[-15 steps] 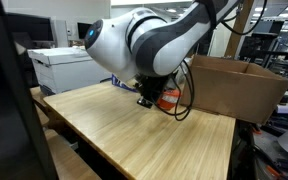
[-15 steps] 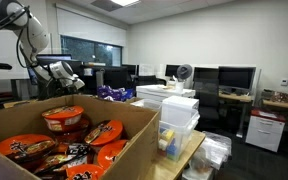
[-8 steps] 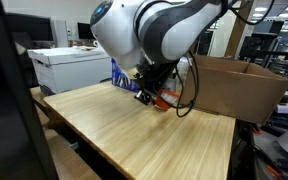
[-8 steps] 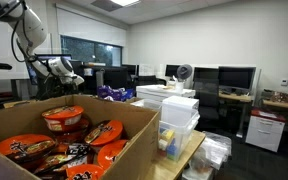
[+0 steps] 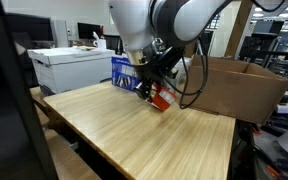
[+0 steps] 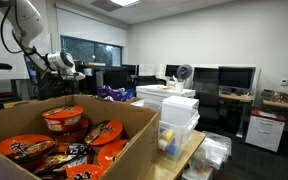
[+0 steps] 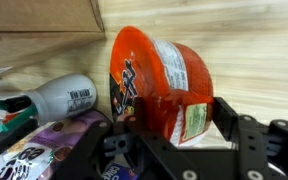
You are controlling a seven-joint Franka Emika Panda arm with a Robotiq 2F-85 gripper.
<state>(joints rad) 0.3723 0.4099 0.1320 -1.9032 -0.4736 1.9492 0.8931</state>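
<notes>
Between the jaws at the centre of the wrist view sits an orange noodle bowl (image 7: 159,80), tipped on its side. The end effector (image 7: 174,118) is partly closed and grips it. To its left lie a white bottle (image 7: 69,97) and a purple bag (image 7: 29,150). In an exterior view the noodle bowl (image 5: 162,98) hangs over the counter (image 5: 134,135), left of a cardboard box (image 5: 239,85).

**Little print sharp enough to read**

The orange noodle cup (image 7: 159,85) carries black brush-style characters and a small green-and-white label (image 7: 195,120), both illegible. Left of the cup, a white bottle (image 7: 59,98) shows a barcode (image 7: 81,97) with unreadable digits. Lettering on the purple bag (image 7: 29,160) is blurred.
</notes>
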